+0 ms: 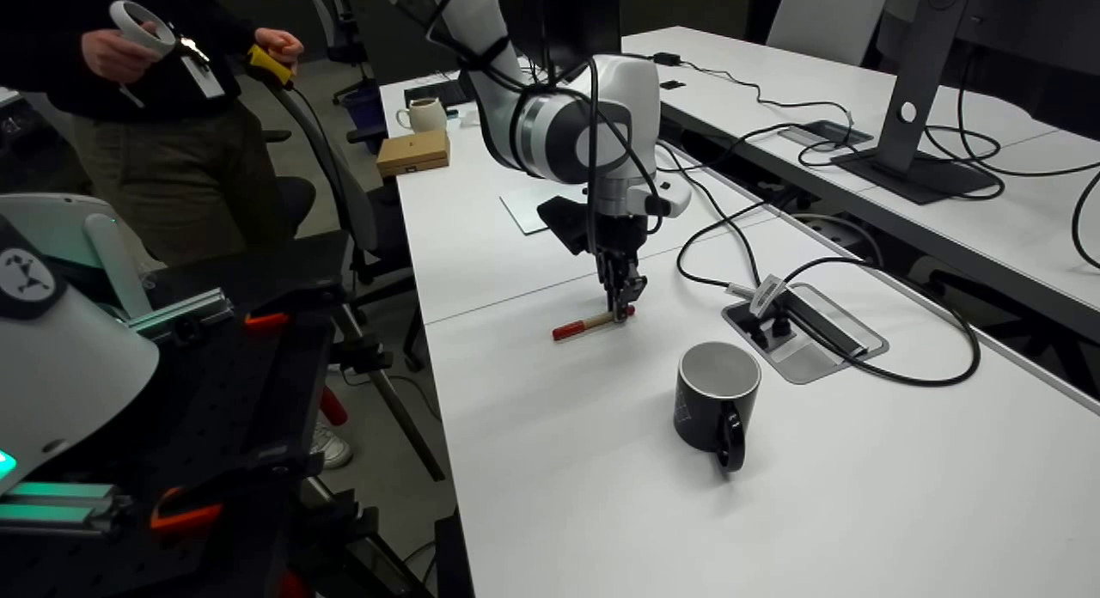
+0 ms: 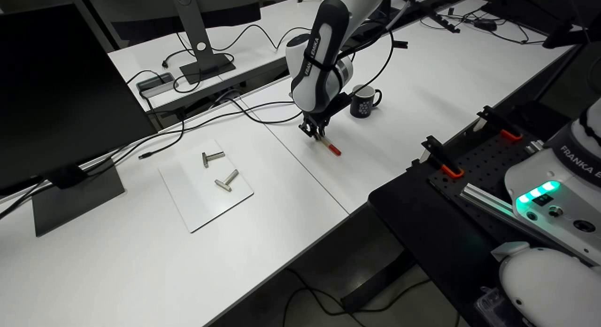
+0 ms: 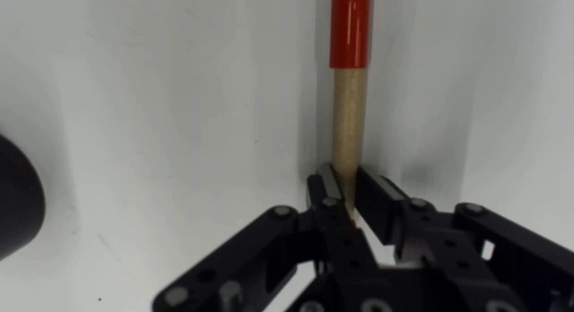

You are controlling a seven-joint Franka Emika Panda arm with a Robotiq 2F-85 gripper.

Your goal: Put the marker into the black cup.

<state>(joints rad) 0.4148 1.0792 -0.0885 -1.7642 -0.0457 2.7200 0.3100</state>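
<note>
The marker is a thin stick with red ends and a tan middle (image 1: pixel 595 323). It lies flat, on or barely above the white table; I cannot tell which. It also shows in an exterior view (image 2: pixel 327 143) and in the wrist view (image 3: pixel 349 106). My gripper (image 1: pixel 620 313) points down with its fingers on both sides of the marker's tan part, closing on it (image 3: pixel 346 174). The fingers hide the near end in the wrist view. The black cup (image 1: pixel 700 417) stands upright, apart from the gripper, its light inside empty. It also shows in an exterior view (image 2: pixel 361 106) and at the wrist view's left edge (image 3: pixel 20 200).
A grey cable box (image 1: pixel 803 370) with plugs and black cables is set in the table near the cup. A white board (image 2: pixel 206 195) with metal pieces lies on the table. A cardboard box (image 1: pixel 413 152) and a light mug (image 1: pixel 425 115) stand farther back.
</note>
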